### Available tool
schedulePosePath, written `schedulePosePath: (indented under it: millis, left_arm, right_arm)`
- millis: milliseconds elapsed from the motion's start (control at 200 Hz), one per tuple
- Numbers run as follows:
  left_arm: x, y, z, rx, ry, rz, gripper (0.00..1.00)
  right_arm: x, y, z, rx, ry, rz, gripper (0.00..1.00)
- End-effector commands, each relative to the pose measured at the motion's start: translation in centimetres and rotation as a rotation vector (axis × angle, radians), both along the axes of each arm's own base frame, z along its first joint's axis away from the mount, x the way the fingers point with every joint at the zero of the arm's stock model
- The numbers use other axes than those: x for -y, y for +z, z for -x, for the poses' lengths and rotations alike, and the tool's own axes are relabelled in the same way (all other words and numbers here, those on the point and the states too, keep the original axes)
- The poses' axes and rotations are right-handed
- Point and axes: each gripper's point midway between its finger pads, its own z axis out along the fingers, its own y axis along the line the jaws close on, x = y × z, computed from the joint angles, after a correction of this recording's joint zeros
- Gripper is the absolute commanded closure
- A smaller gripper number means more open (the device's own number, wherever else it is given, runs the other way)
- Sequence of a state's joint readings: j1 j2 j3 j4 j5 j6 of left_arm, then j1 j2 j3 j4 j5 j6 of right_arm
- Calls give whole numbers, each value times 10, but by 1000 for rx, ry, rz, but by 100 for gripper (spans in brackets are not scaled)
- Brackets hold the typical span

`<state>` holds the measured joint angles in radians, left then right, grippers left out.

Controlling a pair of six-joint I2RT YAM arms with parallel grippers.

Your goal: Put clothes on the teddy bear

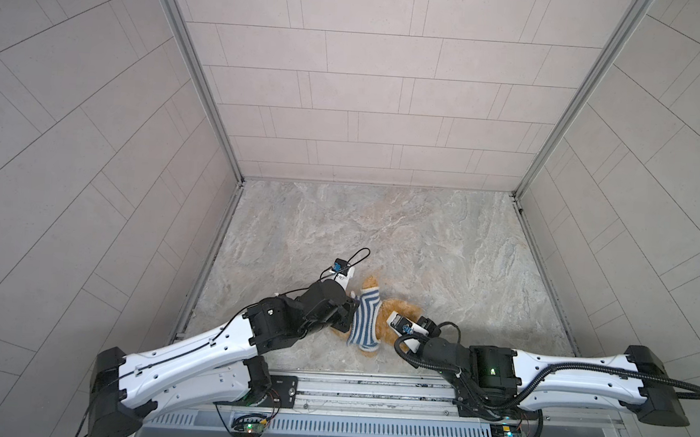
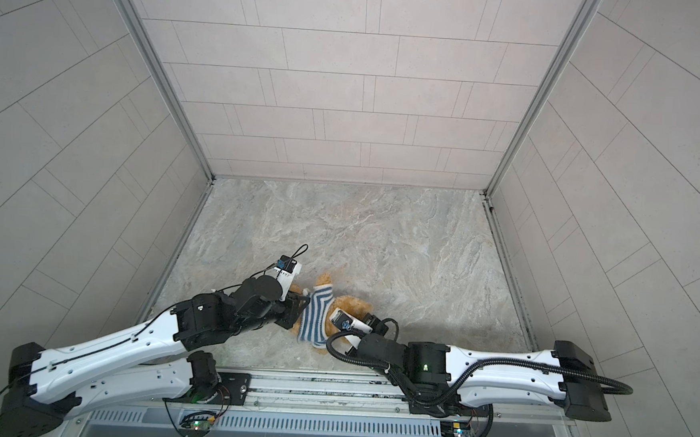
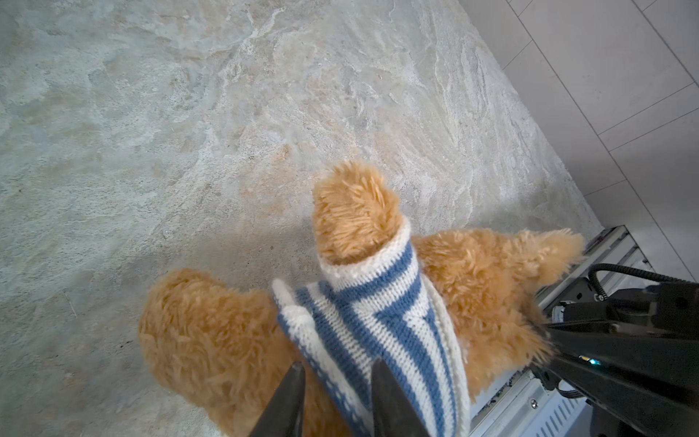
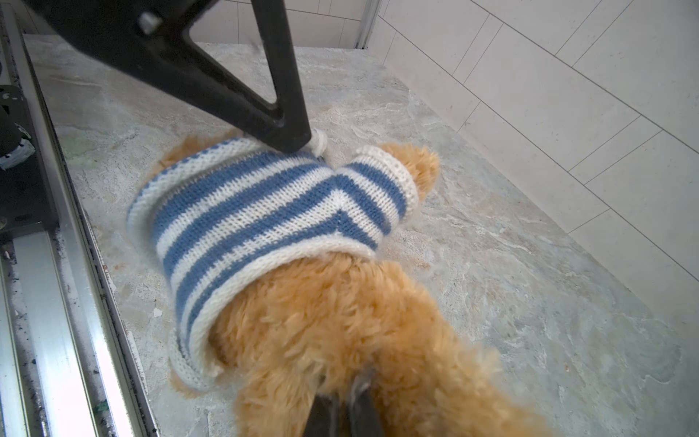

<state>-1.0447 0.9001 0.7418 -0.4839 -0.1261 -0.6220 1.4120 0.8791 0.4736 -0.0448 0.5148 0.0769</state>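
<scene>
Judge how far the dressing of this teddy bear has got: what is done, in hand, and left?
Done: the striped sweater covers the chest of the teddy bear, one arm out of its sleeve. In hand: the left gripper straddles the sweater's edge; the right gripper pinches fur. Left, probably: tugging the sweater down over the lower body.

The teddy bear (image 4: 340, 321) is shaggy, matt golden plush; its sweater (image 4: 246, 212) is chunky blue-and-white knit with ribbed edges. The tabletop (image 3: 151, 113) looks like rough, matt veined stone, the walls (image 1: 390, 84) like smooth matt tile. The rail (image 4: 49, 302) is scuffed brushed metal. The left gripper (image 3: 337, 372) has matt black plastic fingers (image 3: 283, 408); the arm shells (image 1: 199, 343) are glossy white plastic
</scene>
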Motion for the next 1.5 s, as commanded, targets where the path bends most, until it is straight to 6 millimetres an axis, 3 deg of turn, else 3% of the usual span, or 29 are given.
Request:
schedulePosePath:
  millis: [0, 190, 431, 701, 1096, 1252, 1497]
  left_arm:
    - [-3, -10, 1, -25, 18, 1, 69]
    - [-4, -15, 3, -36, 17, 5, 88]
    - [-20, -16, 2, -21, 62, 10, 100]
    - [-50, -20, -5, 4, 148, -21, 100]
    - [-64, -14, -6, 43, 177, -11, 100]
    - [-63, -13, -6, 49, 174, 1, 100]
    - [-42, -20, -9, 31, 110, 16, 100]
  right_arm:
    - [-4, 22, -5, 56, -28, -52, 100]
    - [-5, 23, -3, 68, -24, -47, 100]
    - [-3, 21, -3, 81, -33, -29, 100]
    - [5, 21, -6, 89, -69, -26, 100]
    - [18, 21, -12, 93, -139, -21, 100]
    - [22, 21, -13, 92, -152, -27, 100]
    - [17, 24, -11, 96, -129, -39, 100]
